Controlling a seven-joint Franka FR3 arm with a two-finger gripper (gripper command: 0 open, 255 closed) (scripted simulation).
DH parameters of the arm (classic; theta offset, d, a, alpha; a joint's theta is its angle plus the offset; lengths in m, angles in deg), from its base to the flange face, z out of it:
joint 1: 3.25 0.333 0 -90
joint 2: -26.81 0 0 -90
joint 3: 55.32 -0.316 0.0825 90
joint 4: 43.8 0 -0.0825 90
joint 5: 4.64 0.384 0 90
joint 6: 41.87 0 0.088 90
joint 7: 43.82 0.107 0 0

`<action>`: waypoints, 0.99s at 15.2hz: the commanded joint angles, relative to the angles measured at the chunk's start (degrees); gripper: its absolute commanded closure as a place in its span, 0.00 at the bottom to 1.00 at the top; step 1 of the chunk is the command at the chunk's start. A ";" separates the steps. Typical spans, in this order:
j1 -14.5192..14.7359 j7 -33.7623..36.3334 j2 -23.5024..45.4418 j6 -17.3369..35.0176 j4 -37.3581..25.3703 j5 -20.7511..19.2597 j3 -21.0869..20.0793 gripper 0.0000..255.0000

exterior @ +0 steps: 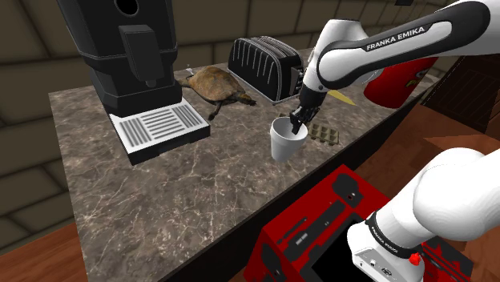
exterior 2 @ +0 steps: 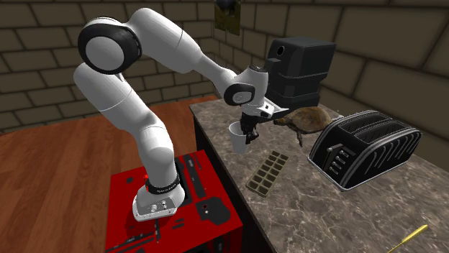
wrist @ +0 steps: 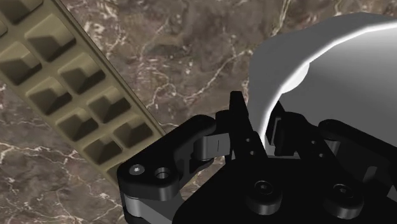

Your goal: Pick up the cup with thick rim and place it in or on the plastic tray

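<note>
The white cup (exterior: 286,143) is gripped at its rim by the gripper (exterior: 298,123), one finger inside and one outside. It is held upright over the marble counter (exterior: 200,200), near the olive tray (exterior: 324,133).

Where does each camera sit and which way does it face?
Shoulder view: beside the stand, looking down over the counter toward the coffee machine; arm and gripper show.
Second exterior view: off the toaster end, looking along the counter; whole arm shows.
Wrist view: on the gripper, looking along its fingers at cup and tray.
Both exterior views share cup, tray, turtle.
</note>
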 commanded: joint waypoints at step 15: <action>-0.32 1.20 -5.33 -11.54 -6.14 -0.75 -0.39 1.00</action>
